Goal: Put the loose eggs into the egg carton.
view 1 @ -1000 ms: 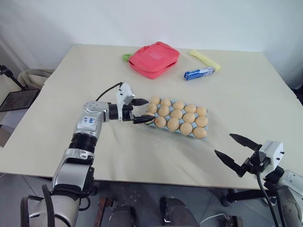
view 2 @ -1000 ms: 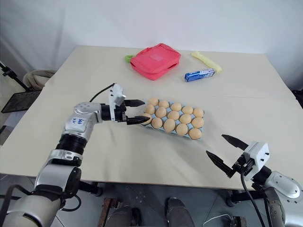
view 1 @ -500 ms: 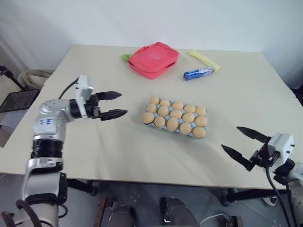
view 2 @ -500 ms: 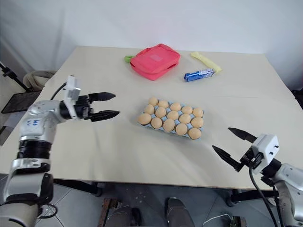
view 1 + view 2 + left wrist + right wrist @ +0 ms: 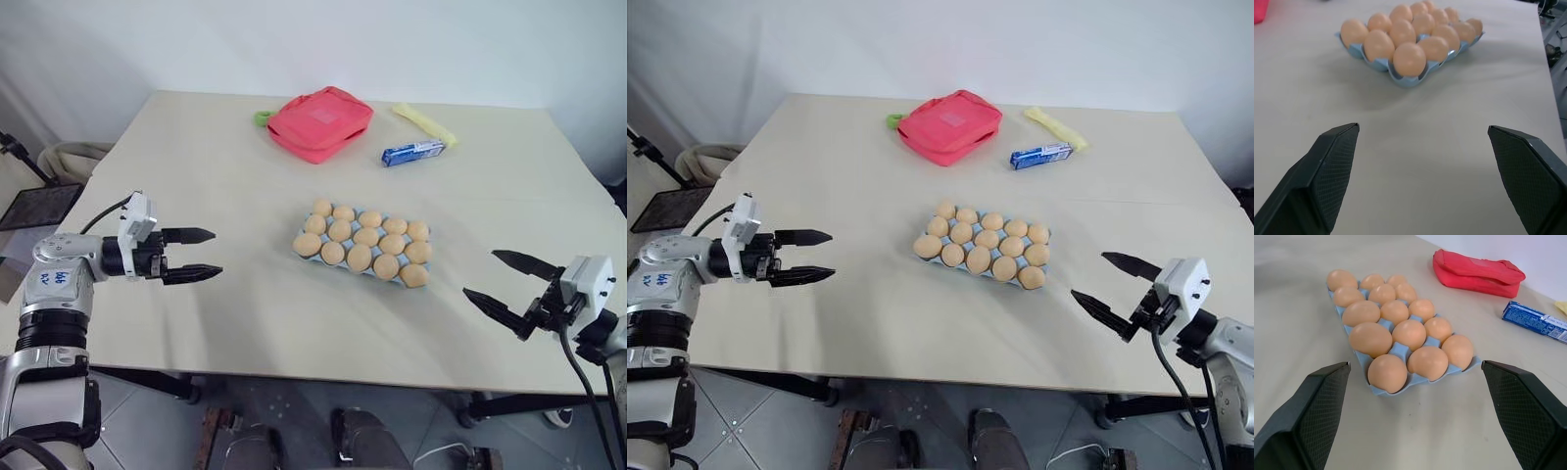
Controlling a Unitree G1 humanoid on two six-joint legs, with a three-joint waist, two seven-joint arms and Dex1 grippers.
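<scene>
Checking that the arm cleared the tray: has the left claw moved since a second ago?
Yes. The left claw has pulled away from the egg carton toward the table's left edge, open and empty.

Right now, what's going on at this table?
The egg carton sits mid-table with every cup that shows holding an egg, and no loose eggs lie on the table. The left gripper and right gripper hang open and empty on either side of it, touching nothing. A red pouch, a blue packet and a yellow item lie beyond.
</scene>
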